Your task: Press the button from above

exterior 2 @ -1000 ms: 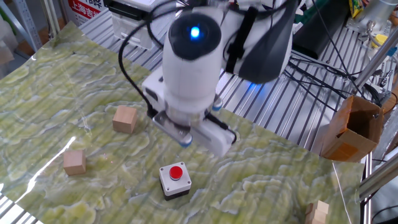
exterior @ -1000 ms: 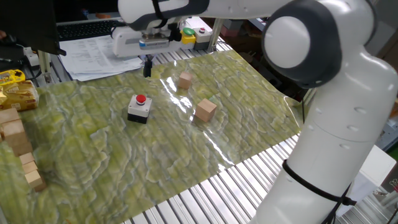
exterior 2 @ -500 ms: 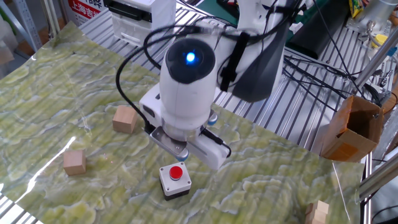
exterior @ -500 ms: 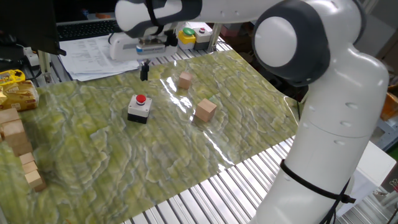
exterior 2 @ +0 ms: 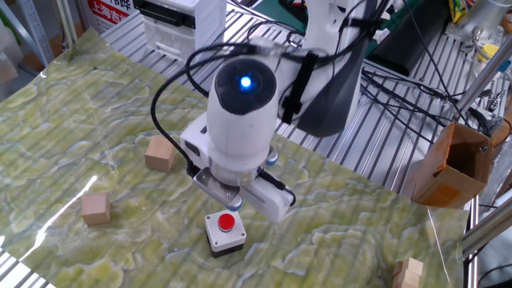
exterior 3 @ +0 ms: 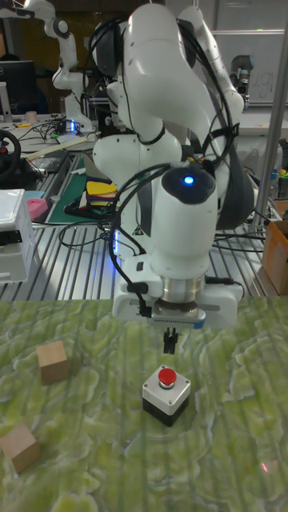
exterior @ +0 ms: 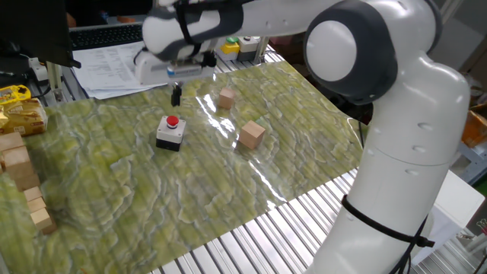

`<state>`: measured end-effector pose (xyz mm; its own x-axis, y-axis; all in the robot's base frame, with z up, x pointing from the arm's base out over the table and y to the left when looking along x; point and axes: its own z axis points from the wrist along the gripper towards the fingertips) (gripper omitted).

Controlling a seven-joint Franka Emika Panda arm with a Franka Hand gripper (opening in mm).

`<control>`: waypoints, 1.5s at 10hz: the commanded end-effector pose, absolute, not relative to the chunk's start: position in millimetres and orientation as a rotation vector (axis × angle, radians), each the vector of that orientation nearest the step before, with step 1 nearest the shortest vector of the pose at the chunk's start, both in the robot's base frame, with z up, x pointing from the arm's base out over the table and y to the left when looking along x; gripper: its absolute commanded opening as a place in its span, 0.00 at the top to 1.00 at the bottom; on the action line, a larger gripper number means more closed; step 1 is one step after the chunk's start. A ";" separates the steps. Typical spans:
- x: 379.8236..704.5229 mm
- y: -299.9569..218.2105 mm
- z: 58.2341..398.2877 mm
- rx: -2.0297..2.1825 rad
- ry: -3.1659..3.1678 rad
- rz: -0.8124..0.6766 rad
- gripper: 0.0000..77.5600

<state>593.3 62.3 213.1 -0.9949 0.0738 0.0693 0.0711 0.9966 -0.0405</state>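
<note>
my end effector hangs in the air just above and a little behind the small round red push-button on its square box with a light grey top and black base. in the tall fixed view the dark fingertips look pressed together, no gap visible between them. nothing held.

progress, my read: approach mostly done, press not yet made. fingertips are clear of the red cap in the two views that show them. what's left looks like a small shift to sit right over the cap, then straight down onto it. the other fixed view hides the tips behind my wrist, so alignment there i can't tell.

the button box sits on the green-yellow marbled mat covering the table, roughly mid-mat, towards the far edge in one fixed view. two plain wooden cubes lie on the mat well apart from the button; more wooden blocks are stacked at the mat's left edge.

surface: glossy mat with glare streaks, laid over a slatted aluminium table. room: a yellow box with a green button and papers beyond the far edge, cables, a cardboard box, and another white arm in the background.
</note>
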 end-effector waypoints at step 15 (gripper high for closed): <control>589.6 55.1 111.4 -0.042 -3.162 0.059 1.00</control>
<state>602.5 57.9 148.2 -0.9982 0.0335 -0.0490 0.0350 0.9990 -0.0293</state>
